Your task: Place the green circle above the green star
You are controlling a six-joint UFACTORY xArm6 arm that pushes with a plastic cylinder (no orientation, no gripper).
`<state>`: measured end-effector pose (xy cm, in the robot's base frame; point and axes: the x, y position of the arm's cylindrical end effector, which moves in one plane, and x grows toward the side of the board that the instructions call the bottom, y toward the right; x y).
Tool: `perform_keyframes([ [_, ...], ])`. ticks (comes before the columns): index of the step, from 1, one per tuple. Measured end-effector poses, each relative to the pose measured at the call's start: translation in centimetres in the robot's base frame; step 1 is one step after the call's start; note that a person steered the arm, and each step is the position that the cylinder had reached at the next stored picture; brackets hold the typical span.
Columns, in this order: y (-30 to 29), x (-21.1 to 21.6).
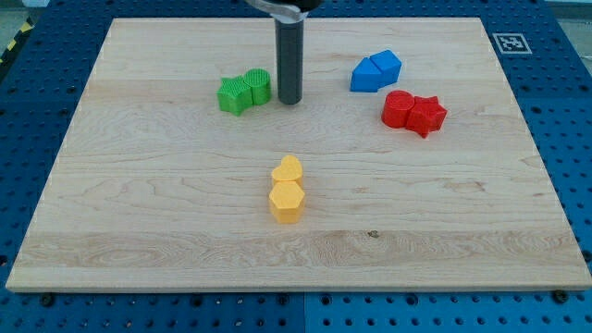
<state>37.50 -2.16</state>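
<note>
The green star lies at the upper left of the wooden board. The green circle touches the star's right side, a little higher in the view. My tip stands just right of the green circle, close to it or touching it. The rod rises from there to the view's top.
Two blue blocks sit together at the upper right. A red circle and a red star lie just below them. A yellow heart and a yellow hexagon sit stacked at the board's middle.
</note>
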Motion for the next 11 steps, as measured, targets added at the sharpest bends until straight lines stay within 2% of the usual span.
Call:
perform_keyframes([
  [1,-1.8,0.2],
  [3,-3.3,-4.6],
  [5,-9.5,-5.3],
  [6,-9.6,-5.6],
  [8,-1.9,-5.6],
  [9,-2.0,-2.5],
  [11,-2.4,-1.0],
])
